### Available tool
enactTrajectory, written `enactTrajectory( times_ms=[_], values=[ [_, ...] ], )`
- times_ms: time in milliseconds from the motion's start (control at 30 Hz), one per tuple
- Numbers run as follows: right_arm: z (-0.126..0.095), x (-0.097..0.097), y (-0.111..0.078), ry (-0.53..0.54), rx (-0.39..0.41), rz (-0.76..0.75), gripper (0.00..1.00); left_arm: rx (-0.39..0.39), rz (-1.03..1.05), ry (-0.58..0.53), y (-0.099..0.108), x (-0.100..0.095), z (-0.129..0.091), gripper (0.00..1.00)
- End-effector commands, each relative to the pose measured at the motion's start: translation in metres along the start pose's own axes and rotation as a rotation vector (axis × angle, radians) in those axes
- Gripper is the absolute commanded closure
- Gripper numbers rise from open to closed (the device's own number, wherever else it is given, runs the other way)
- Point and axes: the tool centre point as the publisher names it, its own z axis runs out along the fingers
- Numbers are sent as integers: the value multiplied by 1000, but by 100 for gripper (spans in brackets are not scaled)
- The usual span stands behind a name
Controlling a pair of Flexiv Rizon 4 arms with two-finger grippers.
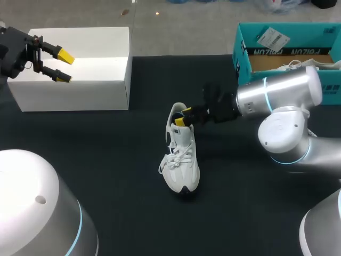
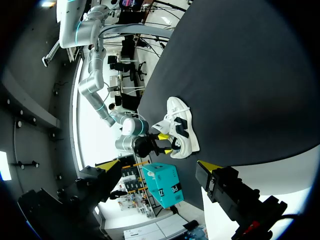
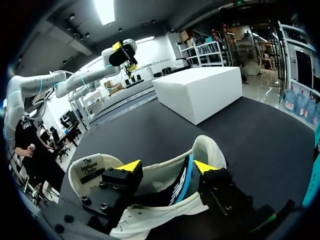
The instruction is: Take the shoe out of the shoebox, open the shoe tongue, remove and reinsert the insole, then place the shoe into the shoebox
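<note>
Our right fingers [image 3: 131, 166] were spread and sat inside the heel opening of the white shoe [image 1: 181, 160], which stood on its sole on the black bench [image 1: 106, 160], toe pointing away from the heel where the fingers were. Between those fingers a dark insole [image 3: 181, 182] with a blue edge stood on edge, close to one finger and apart from the other, so nothing was pinched. Just beside the fingers, toward the laces, a rounded white flap [image 3: 92, 170] of the shoe with print on it lay turned open. Ahead of the right fingers, well apart, stood a white box [image 1: 74, 69]. Our left fingers [image 1: 65, 55] hung above it, spread and holding nothing. The teal shoebox [image 1: 287, 52] stood behind the right fingers, beside our right arm, open at the top and well apart from the shoe.
</note>
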Motion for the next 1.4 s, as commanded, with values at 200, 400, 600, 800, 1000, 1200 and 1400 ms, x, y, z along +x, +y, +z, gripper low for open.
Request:
enactTrajectory(
  times_ms=[200, 400, 600, 800, 1000, 1200, 1400],
  values=[
    [6, 0, 4, -7, 3, -17, 100, 1, 1, 3, 0, 0, 0, 0],
    [10, -1, 4, -5, 2, -29, 100, 1, 1, 3, 0, 0, 0, 0],
    [10, -4, 0, -22, 15, -41, 100, 1, 1, 3, 0, 0, 0, 0],
    [13, -8, -2, -36, 17, -34, 100, 1, 1, 3, 0, 0, 0, 0],
    [19, -7, -2, -28, 34, -49, 100, 1, 1, 3, 0, 0, 0, 0],
    [16, -10, -8, -39, 55, -40, 100, 1, 1, 3, 0, 0, 0, 0],
    [6, -8, -4, -65, 44, -44, 22, 1, 1, 3, 0, 0, 0, 0]
  ],
)
